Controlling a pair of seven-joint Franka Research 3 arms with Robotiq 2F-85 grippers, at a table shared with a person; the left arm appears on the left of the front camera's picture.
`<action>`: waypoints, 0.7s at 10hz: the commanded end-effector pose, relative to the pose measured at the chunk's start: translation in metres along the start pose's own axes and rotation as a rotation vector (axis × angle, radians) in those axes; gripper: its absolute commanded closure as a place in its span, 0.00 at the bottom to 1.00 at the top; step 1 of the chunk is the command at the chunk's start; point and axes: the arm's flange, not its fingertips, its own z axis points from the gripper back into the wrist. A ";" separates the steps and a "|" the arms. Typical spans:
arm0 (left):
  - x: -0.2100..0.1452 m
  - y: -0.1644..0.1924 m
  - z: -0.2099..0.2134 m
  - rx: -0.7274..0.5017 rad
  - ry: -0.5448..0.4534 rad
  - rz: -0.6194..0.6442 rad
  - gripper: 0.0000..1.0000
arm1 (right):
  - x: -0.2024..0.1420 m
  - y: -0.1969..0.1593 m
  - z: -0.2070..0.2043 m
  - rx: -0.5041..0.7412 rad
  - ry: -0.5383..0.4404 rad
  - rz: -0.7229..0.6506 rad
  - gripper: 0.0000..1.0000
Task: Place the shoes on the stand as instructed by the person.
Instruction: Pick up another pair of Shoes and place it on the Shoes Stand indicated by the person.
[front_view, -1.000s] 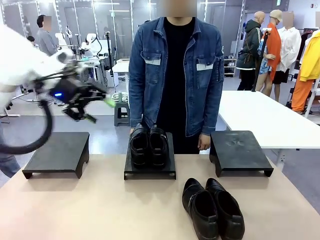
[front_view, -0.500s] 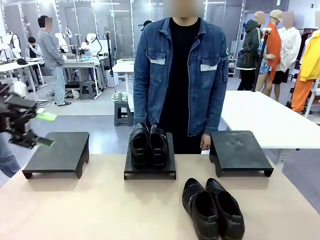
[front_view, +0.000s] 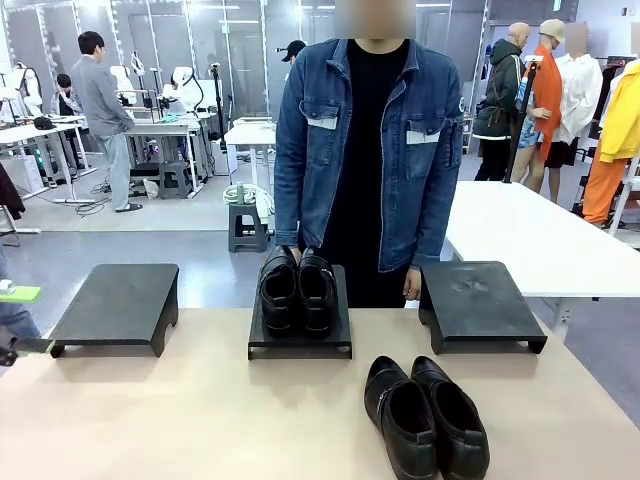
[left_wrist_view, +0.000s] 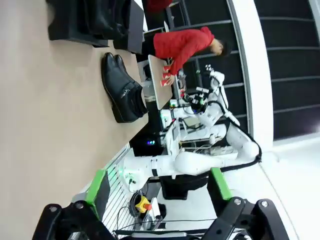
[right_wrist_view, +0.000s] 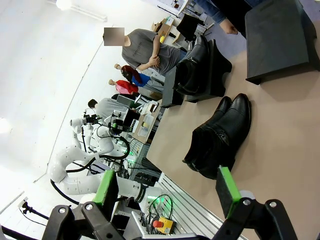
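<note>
**Black shoes (front_view: 425, 415): positions and gripper status**

First pair (front_view: 298, 292) rests on the middle stand (front_view: 300, 345), directly before the person (front_view: 365, 150). Second pair (front_view: 425, 415) lies on the table (front_view: 180, 420), near side, right of centre. Left gripper (left_wrist_view: 159, 180) and right gripper (right_wrist_view: 166, 182): jaws spread wide, nothing held.

Left gripper (front_view: 18, 320) sits at the left edge of the table (front_view: 200, 420), jaws wide apart. Right gripper (right_wrist_view: 165, 190) jaws spread too, green pads (right_wrist_view: 225, 184) showing.

Shoes (front_view: 298, 292) sit on the middle stand (front_view: 300, 341) (another pair (front_view: 425, 415) on the table (front_view: 190, 420)).
</note>
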 end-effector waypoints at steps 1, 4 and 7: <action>-0.033 0.024 0.004 -0.048 -0.035 0.016 0.00 | -0.001 0.001 0.001 0.006 -0.005 0.006 0.00; -0.035 0.039 0.001 -0.021 -0.033 0.054 0.00 | -0.001 0.001 0.001 0.006 -0.005 0.006 0.00; -0.010 0.044 0.020 -0.024 -0.041 0.076 0.00 | -0.001 0.001 0.001 0.006 -0.005 0.006 0.00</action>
